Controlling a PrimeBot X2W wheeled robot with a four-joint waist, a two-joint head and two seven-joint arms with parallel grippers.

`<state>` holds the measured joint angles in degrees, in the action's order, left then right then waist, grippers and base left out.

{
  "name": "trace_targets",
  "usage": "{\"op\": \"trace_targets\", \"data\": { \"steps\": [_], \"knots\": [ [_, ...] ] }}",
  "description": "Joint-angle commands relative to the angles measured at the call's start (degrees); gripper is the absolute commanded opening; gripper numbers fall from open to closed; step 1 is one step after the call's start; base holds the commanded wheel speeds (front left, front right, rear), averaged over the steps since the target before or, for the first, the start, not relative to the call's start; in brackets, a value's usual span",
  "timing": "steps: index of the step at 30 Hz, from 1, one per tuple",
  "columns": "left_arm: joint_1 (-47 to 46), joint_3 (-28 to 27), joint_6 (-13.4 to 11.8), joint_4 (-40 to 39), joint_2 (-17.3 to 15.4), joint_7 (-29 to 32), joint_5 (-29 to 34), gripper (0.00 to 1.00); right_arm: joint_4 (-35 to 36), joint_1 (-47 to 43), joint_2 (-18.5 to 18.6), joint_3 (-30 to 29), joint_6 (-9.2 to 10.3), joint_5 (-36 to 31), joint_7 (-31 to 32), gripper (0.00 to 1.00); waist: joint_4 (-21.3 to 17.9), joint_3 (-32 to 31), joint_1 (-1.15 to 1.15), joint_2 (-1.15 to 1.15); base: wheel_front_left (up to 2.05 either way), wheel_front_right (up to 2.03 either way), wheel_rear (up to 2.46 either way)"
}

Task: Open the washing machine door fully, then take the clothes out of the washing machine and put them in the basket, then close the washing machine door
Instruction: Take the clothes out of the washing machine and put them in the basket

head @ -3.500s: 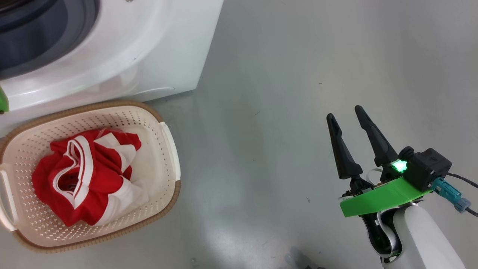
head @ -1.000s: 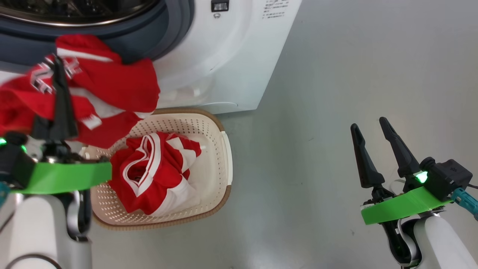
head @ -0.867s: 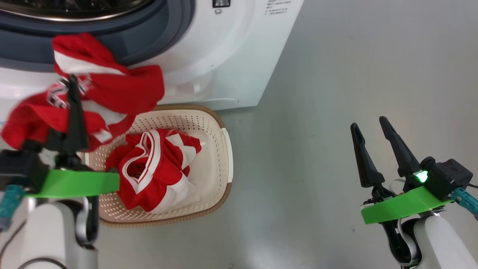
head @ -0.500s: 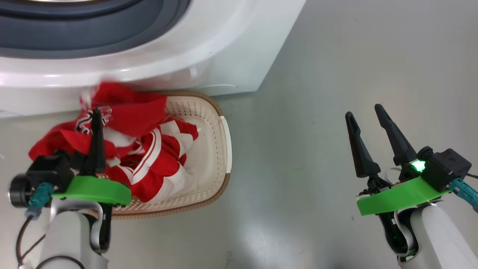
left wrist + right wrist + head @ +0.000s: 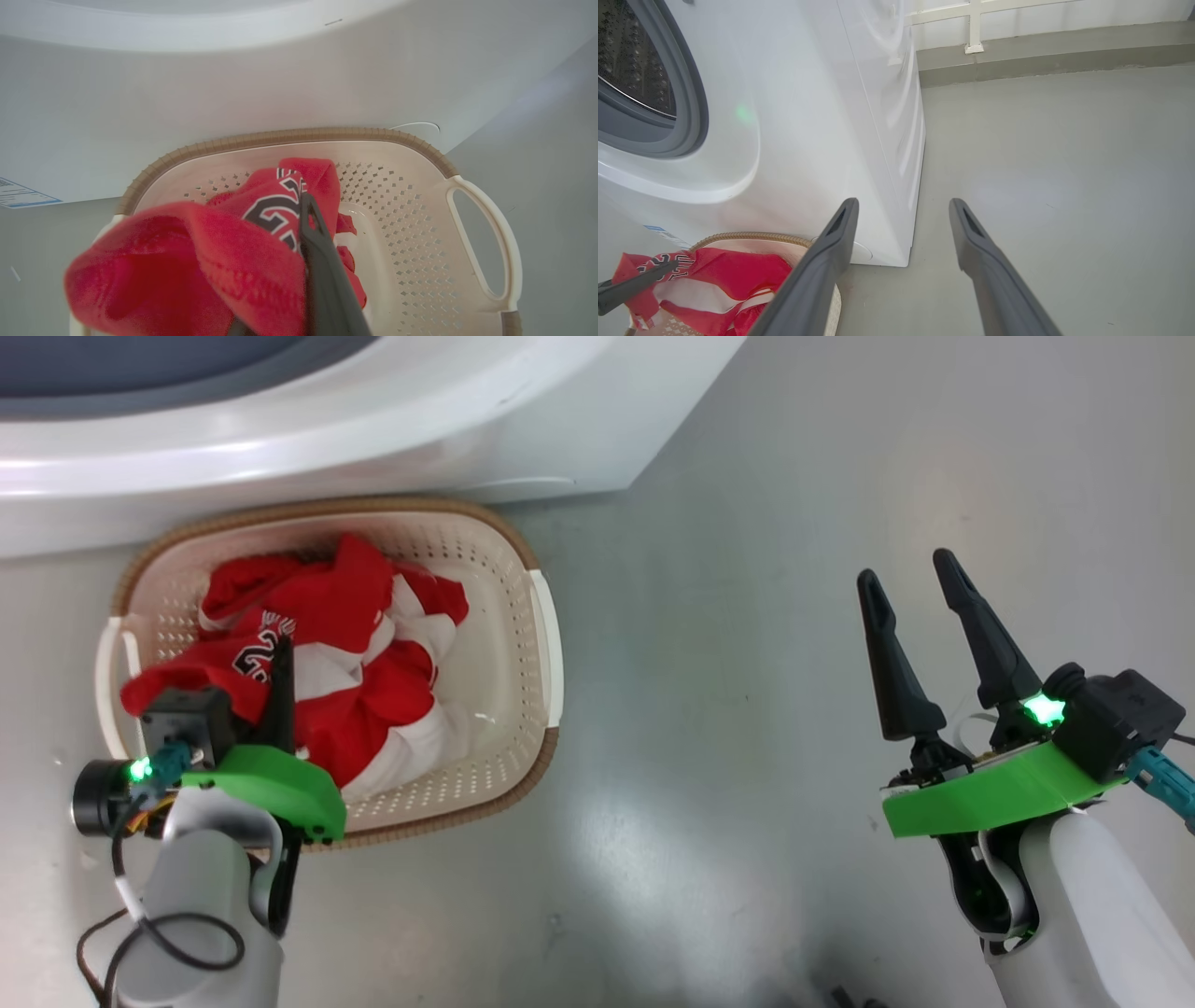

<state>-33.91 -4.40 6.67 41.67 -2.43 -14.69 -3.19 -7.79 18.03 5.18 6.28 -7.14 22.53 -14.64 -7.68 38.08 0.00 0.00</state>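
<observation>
Left gripper is over the basket, jaws clamped on the red jersey — its numbered part is pinched against the dark finger in the left wrist view. The rest of the clothes lie heaped in the basket. The basket stands on the floor, right up against the front of the washing machine. Right gripper hangs well apart over bare floor, jaws wide, nothing in them.

Risks as I read it:
- Snag on release — cloth wraps the finger, so opening may not shed it. Lifting away could then drag the jersey out over the rim.
- One fold bulges toward the left handle. Let go here and it may drape over the edge instead of landing inside.
- The basket looks light and sits loose on the floor. A sideways tug from caught fabric could slide or tip it.
- Can't tell where the door is, so I don't know if its swing clears the basket and heap. Check before closing.
- The drum is only partly visible, so can't confirm it's empty.
</observation>
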Motion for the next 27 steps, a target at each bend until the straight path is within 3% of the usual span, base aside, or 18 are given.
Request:
{"op": "trace_targets", "data": {
  "steps": [1,12,18,20,22,23,24,27],
  "knots": [
    [-0.9,-0.6,0.5,1.8,-2.0,-0.3,0.4,0.0,1.5,0.2,-0.1,1.5,-0.35,-0.8,-0.4,1.0,-0.8,2.4,0.0,0.0,0.0,0.0,0.0],
    [-7.6,2.8,0.8,11.6,-4.0,-0.3,-0.8,0.0,2.2,1.1,-0.5,1.5,-0.35,-1.1,-0.4,1.0,-2.5,6.3,0.0,0.0,0.0,0.0,0.0],
    [-11.0,6.3,0.8,16.7,-4.9,-0.3,-5.1,0.01,2.8,1.7,-0.5,1.6,-0.35,-1.2,-0.4,1.0,-2.9,8.0,0.0,0.0,0.0,0.0,0.0],
    [-11.7,7.2,0.8,18.0,-5.0,-0.3,-7.2,0.18,2.8,1.9,-0.5,1.5,-0.35,-1.2,-0.4,1.0,-2.9,8.2,0.0,0.0,0.0,0.0,0.0],
    [-12.3,8.2,0.8,18.9,-5.3,-0.3,-9.1,0.47,2.8,2.1,-0.5,1.4,-0.35,-1.3,-0.4,1.0,-2.7,8.4,0.0,0.0,0.0,0.0,0.0],
    [-12.6,8.7,0.8,19.1,-5.6,-0.3,-9.9,0.84,2.7,2.1,-0.5,1.4,-0.35,-1.3,-0.4,1.0,-2.7,8.4,0.0,0.0,0.0,0.0,0.0],
    [-12.7,9.2,0.8,19.2,-5.8,-0.3,-10.6,1.0,2.6,2.2,-0.5,1.4,-0.35,-1.4,-0.4,1.0,-2.6,8.3,0.0,0.0,0.0,0.0,0.0],
    [-12.8,10.5,0.8,19.3,-6.0,-0.3,-12.5,1.0,2.3,2.3,-0.5,1.3,-0.35,-1.4,-0.4,1.0,-2.2,8.0,0.0,0.0,0.0,0.0,0.0]
  ]
}}
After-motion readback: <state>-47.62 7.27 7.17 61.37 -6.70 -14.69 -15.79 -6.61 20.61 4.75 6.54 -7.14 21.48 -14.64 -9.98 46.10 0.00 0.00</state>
